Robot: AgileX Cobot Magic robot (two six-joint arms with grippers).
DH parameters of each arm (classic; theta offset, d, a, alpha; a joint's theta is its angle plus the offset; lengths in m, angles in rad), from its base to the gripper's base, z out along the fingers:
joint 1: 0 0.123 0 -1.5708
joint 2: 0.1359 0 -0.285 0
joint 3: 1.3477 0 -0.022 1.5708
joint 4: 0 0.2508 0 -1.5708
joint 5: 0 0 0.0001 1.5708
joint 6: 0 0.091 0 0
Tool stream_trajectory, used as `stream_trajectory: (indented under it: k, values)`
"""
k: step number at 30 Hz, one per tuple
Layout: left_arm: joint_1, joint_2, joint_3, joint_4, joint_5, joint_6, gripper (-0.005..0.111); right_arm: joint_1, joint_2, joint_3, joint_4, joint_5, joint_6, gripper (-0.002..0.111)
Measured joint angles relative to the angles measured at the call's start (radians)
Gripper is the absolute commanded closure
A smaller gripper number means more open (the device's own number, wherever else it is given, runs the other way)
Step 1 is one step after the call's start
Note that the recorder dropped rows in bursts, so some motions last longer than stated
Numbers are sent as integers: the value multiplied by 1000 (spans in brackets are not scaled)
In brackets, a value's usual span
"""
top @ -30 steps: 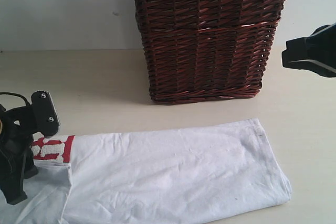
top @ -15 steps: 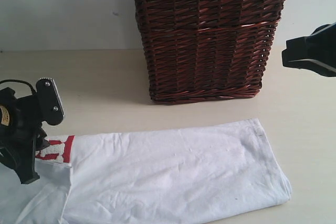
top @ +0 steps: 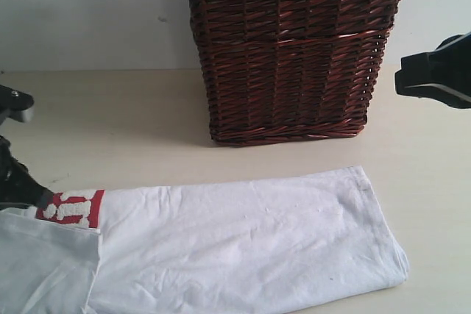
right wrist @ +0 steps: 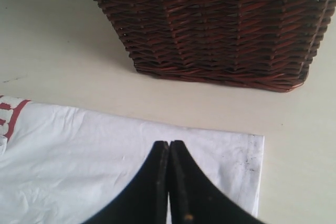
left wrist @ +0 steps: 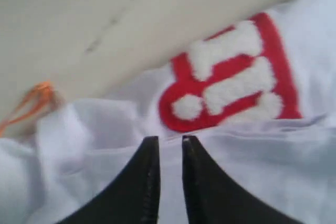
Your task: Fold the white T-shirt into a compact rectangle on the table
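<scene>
The white T-shirt [top: 243, 248] lies folded lengthwise along the table's [top: 125, 123] front edge, its hem end toward the right. Its red-outlined fuzzy lettering [top: 73, 207] shows at the left. My left gripper [top: 33, 198] is above that left end, its jaws nearly together with nothing between them, just short of the lettering [left wrist: 231, 77]. An orange tag [left wrist: 31, 103] sticks out beside the bunched fabric. My right gripper [top: 403, 82] hangs shut and empty above the table at the right, over the shirt's hem end [right wrist: 105, 171].
A tall dark brown wicker basket [top: 287, 49] with cream lace trim stands at the back centre, a short way behind the shirt. Bare table lies between basket and shirt, and to the left of the basket. The basket [right wrist: 210, 24] fills the far side of the right wrist view.
My left gripper has swung left and up above the shirt's left end and closed further. The right arm has not moved.
</scene>
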Motion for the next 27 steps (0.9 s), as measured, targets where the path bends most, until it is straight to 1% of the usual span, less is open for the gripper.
stream_trajectory:
  k: [1,4,7,12,17,19,23,27]
  values:
    - [-9,10,0,-101,-15,63,107,0,0,0,0,2,0,108]
    - [-29,47,0,-291,-106,177,107,0,0,0,0,11,0,108]
    - [-30,111,0,-376,-207,210,107,0,0,0,0,15,0,108]
    - [-30,274,-2,-405,-314,229,107,0,0,0,0,19,0,108]
    - [-31,348,-15,-425,-423,232,107,0,0,0,2,19,0,108]
    - [-31,354,-15,-427,-454,232,107,0,0,0,4,19,0,108]
    - [-31,339,-15,-427,-465,232,107,0,0,0,4,19,0,108]
    - [-31,266,-8,-427,-460,232,107,0,0,0,4,19,0,108]
